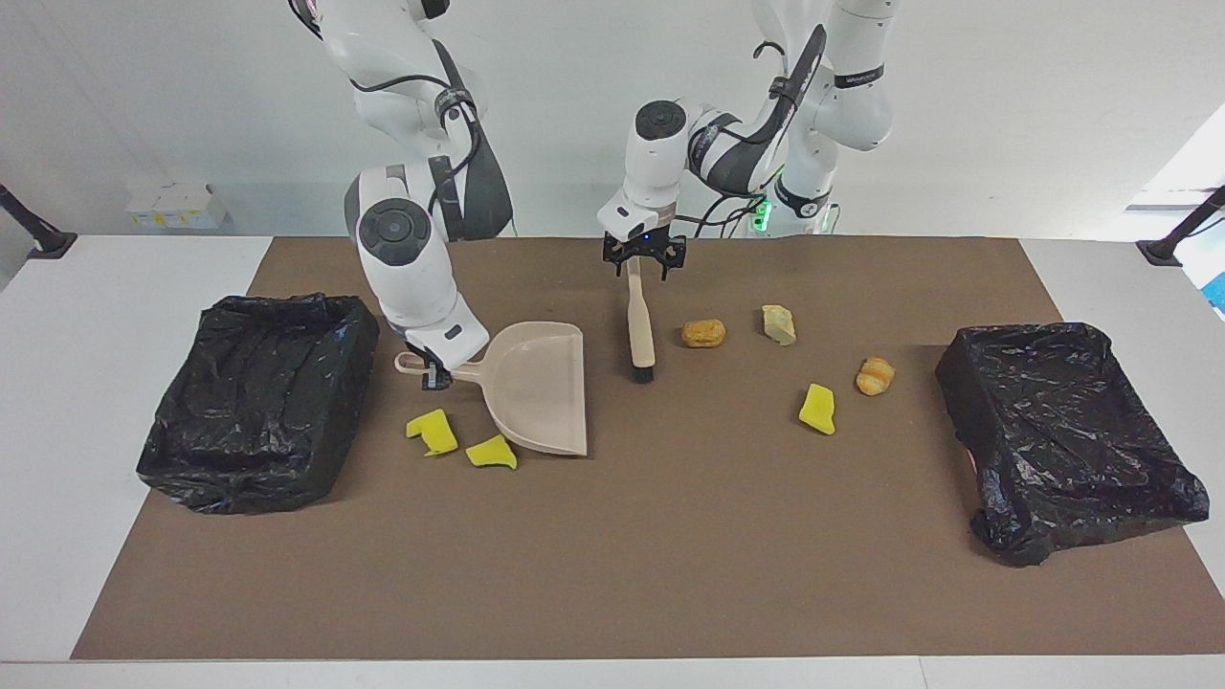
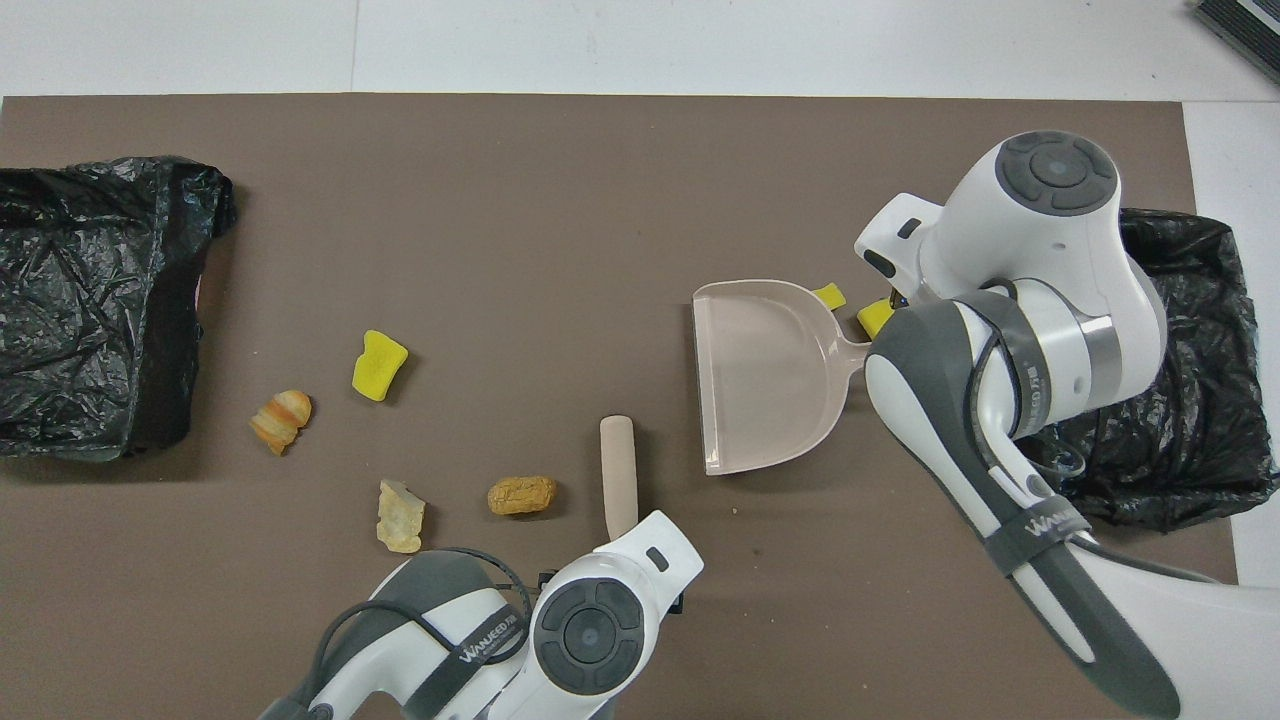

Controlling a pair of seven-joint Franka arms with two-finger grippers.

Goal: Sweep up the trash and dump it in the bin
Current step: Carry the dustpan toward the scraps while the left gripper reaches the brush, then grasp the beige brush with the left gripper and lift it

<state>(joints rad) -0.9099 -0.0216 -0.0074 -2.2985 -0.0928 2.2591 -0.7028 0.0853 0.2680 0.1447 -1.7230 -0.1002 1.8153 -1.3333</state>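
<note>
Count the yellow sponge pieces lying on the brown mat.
3. Two yellow sponge pieces lie beside the dustpan, farther from the robots; one lies beside the croissant-like chunk. More may hide under the dustpan.

Bare brown mat (image 1: 670, 555) lies open below the dustpan (image 1: 536, 388); two yellow sponge pieces (image 1: 433, 433) crowd its handle side.

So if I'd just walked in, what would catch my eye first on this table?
Probably the two white arms at work: the right hand is shut on the handle of a beige dustpan, and the left hand sits at the handle of a brush. Then the scraps: two yellow sponge pieces beside the dustpan and more bits nearer the left arm's end. A black-lined bin sits at each end.
</note>
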